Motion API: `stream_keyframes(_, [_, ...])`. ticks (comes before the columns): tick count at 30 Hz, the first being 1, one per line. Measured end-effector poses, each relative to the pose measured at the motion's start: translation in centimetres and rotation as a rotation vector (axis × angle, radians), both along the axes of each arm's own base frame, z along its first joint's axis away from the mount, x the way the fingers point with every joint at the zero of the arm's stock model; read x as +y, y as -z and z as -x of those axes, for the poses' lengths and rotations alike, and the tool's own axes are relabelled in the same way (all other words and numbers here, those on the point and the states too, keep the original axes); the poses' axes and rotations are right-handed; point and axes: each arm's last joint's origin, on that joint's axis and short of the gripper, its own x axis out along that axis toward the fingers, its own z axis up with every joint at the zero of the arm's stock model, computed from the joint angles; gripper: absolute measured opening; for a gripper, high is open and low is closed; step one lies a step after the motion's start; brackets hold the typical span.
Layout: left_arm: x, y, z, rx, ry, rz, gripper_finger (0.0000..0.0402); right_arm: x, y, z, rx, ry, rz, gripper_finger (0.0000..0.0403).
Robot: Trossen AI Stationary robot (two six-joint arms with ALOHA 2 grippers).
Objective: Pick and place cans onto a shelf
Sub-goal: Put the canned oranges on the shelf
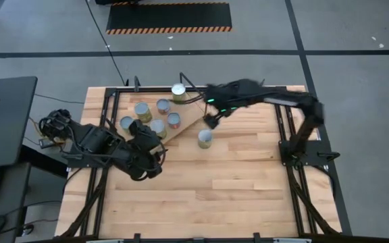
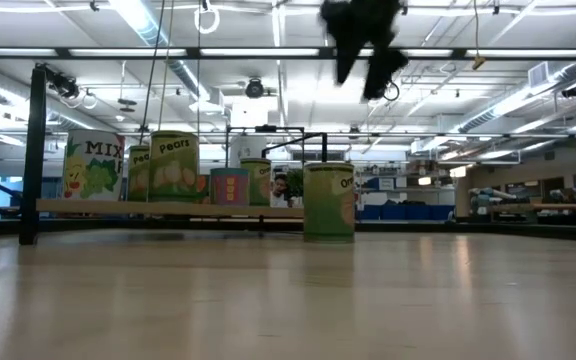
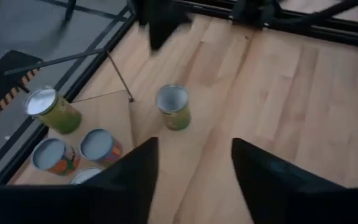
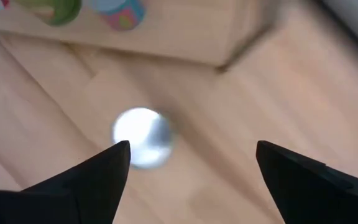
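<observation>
A: Listing stock, item one: the cans. Where do they sit in the high view?

B: Six tins stand on the shelf (image 1: 181, 121), upper centre-left of the frame. One white-topped can (image 1: 178, 90) is at its far edge; five more cluster below and left of it, among them a can (image 1: 143, 109) and its neighbour (image 1: 163, 105). One lone can (image 1: 204, 138) stands upright on the bench (image 1: 235, 182), just beside the shelf's right corner, near mid-frame.

A: Item two: the right claw (image 1: 211, 120)?

B: Hanging above the bench just up and right of the lone can, apart from it. Fingers spread wide, nothing between them; its wrist view shows that can's silvery top (image 4: 142, 135) below, closer to one finger.

A: Item three: the left claw (image 1: 155, 154)?

B: Lower left of the shelf, over the bench, pointing toward the lone can (image 3: 174, 107). Fingers parted to a middling gap, empty.

A: Low view entries?

B: Labelled tins in a row on the shelf board (image 2: 168, 208) at left; the green lone can (image 2: 329, 201) stands in front at centre, and a dark arm (image 2: 363, 40) is blurred at the top.
</observation>
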Motion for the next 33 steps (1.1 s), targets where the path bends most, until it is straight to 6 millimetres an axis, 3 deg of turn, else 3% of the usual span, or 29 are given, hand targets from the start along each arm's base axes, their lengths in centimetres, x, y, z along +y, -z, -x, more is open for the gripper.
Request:
stream_keyframes(3, [0.8, 0.3, -0.7, 0.000, -0.047, 0.007, 0.0247, 1.2, -4.4, 4.5, -0.034, 0.011, 0.127, 0.0353])
stream_keyframes(8, [3.5, 1.7, -2.7, -0.013, -0.150, 0.002, 0.0306, 3.1, -9.8, 11.6, -0.205, 0.084, 0.228, 0.0352])
stream_keyframes(14, [6.8, 5.8, -6.6, -0.080, -0.244, 0.004, 0.0334, 4.6, -12.8, 16.9, -0.367, 0.122, 0.325, 0.0352])
stream_keyframes(20, [8.8, 9.5, -11.1, -0.093, -0.322, 0.007, 0.0334, 4.6, -13.5, 18.5, -0.378, 0.096, 0.400, 0.0352])
stream_keyframes(25, [8.8, 11.9, -14.5, -0.078, -0.325, 0.002, 0.0330, 4.0, -13.3, 18.3, -0.320, 0.075, 0.449, 0.0352])
stream_keyframes(29, [8.3, 14.8, -16.3, -0.025, -0.304, -0.015, 0.0330, 3.4, -12.7, 18.3, -0.250, 0.042, 0.486, 0.0352])
stream_keyframes(33, [8.1, 16.4, -17.2, -0.010, -0.298, 0.011, 0.0330, 2.8, -11.5, 18.2, -0.183, 0.028, 0.503, 0.0352])
